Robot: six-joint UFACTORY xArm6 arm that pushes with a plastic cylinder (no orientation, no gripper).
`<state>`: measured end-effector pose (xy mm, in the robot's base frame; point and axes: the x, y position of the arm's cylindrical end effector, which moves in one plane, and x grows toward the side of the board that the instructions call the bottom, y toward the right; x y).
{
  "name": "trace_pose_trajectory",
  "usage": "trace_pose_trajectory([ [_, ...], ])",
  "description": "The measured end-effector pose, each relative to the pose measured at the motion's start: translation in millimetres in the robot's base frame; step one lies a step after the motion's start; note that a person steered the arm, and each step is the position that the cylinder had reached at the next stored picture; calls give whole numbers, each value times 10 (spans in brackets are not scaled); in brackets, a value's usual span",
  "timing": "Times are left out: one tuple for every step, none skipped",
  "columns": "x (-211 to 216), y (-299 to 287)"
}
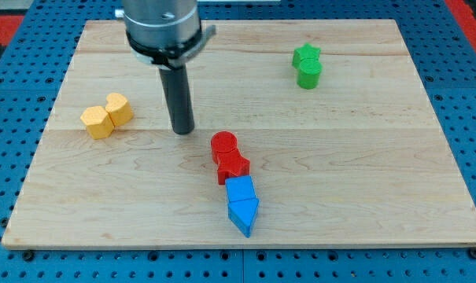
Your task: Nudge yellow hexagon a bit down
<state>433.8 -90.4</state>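
Two yellow blocks sit touching at the view's left. The left one looks like the yellow hexagon. The right one has a rounded, heart-like top. My tip rests on the board to the right of both, about a block's width away from the right yellow block and slightly lower than it. The tip touches no block.
A red round block and a red star-like block sit below and right of the tip, with two blue blocks just under them. Two green blocks sit at the upper right. The wooden board's edges frame it all.
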Motion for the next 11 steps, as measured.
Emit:
trace_pose_trajectory([
  [-314,-142],
  [-566,-143],
  [-819,-143],
  [-1035,-196],
  [-1036,-899],
  [-825,-1686],
  [-780,-2143],
  [-711,-2145],
  [-396,-2144],
  [27,-2115],
  [22,-2074],
])
